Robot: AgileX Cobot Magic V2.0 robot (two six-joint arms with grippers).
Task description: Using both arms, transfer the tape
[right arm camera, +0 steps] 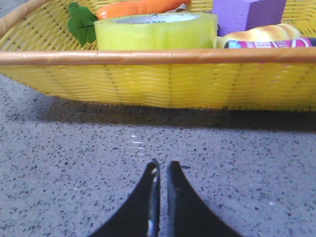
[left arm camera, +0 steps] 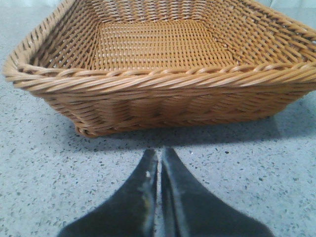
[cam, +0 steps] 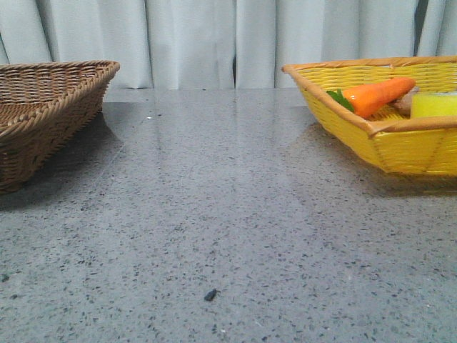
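Observation:
The yellow tape roll (right arm camera: pixel 155 30) lies flat in the yellow wicker basket (right arm camera: pixel 158 84), its white core with green letters showing on top. In the front view the tape (cam: pixel 433 105) sits at the basket's (cam: pixel 400 146) right side, next to an orange toy carrot (cam: pixel 378 96). My right gripper (right arm camera: pixel 160 167) is shut and empty over the table, a short way in front of that basket. My left gripper (left arm camera: pixel 159 154) is shut and empty over the table in front of the brown wicker basket (left arm camera: pixel 163 84). Neither gripper shows in the front view.
The brown basket (cam: pixel 43 114) stands at the left and holds nothing that I can see. The yellow basket also holds a carrot (right arm camera: pixel 143 7), a purple block (right arm camera: pixel 247 12), a pale bread-like toy (right arm camera: pixel 261 33) and a printed packet (right arm camera: pixel 271 43). Grey speckled table (cam: pixel 214 214) between; curtain behind.

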